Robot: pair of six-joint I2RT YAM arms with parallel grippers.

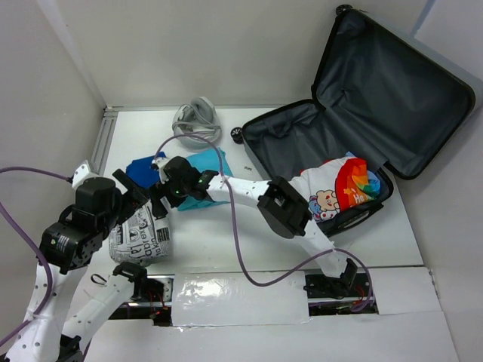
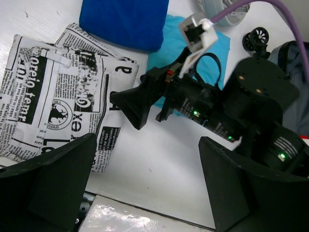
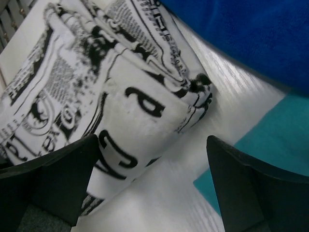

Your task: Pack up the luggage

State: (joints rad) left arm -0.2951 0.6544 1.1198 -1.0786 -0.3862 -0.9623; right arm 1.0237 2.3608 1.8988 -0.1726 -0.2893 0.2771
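Right pincer (image 3: 154, 188) spread, empty; newsprint cloth (image 3: 106, 101) just ahead | left pincer (image 2: 145, 193) spread, empty | luggage (image 1: 392, 90) open, well behind right pincer | I judge shell stiff, heavy: I'd grip its rim.

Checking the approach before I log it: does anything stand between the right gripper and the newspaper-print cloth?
Nothing visible does. The open right gripper points straight at the newspaper-print cloth, whose folded corner lies just ahead of the fingers. The teal cloth and blue cloth lie off to the side.
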